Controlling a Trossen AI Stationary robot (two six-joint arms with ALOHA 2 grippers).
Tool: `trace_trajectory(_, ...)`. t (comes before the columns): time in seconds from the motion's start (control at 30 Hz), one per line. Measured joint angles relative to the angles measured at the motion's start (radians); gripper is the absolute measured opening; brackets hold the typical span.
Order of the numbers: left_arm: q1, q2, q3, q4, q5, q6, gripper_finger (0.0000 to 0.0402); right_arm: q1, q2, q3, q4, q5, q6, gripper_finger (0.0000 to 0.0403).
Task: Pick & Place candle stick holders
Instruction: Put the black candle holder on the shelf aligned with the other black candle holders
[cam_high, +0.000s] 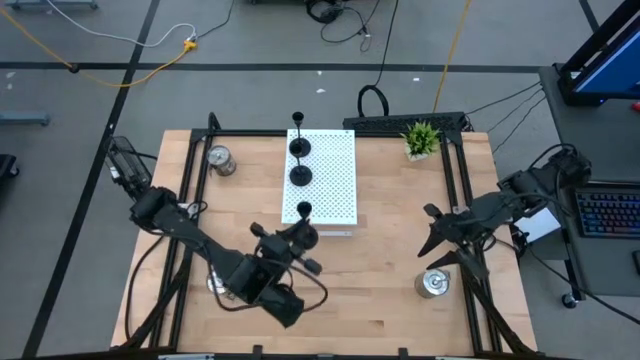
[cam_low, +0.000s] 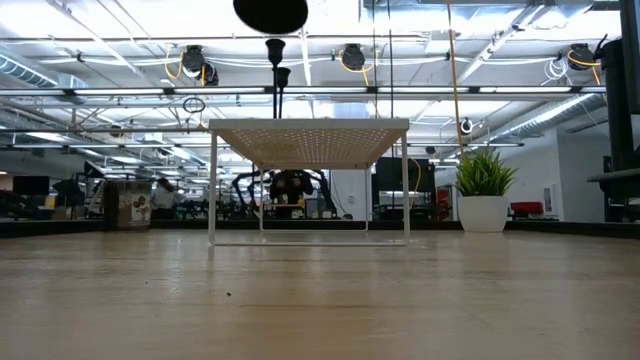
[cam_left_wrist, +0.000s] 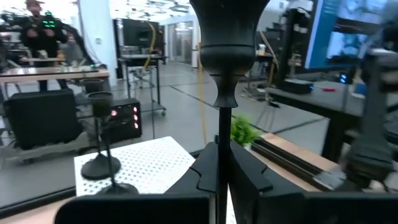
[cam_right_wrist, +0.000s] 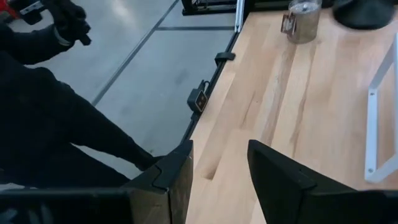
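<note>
While the right claw (cam_right_wrist: 217, 180) gapes empty, the left claw (cam_left_wrist: 222, 168) pinches a black turned-stem holder (cam_left_wrist: 225, 56).

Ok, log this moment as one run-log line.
left gripper: shut on black candle stick holder, at near end of white perforated board | right gripper: open, empty, by silver holder | on board: two black holders

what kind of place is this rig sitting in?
Most likely a robotics lab or workshop in a large open industrial hall. Cues: a wooden table on a dark metal frame, loose cables across the grey concrete floor, and ceiling trusses with hanging reels and strip lights, with equipment benches behind.
</note>
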Motion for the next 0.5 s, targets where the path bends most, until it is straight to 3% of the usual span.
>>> trace_trajectory(0.3,0.052,0.000,-0.092,-0.288,-0.014,-0.396,0.0013,0.013,-0.039,-0.066,0.000,0.000,0.048,0.0144)
trace_trajectory(0.5,0.078,0.000,-0.167,-0.305,-0.009,-0.506,0.0013,0.013,-0.044,-0.071,-0.001,0.001,0.032,0.0144)
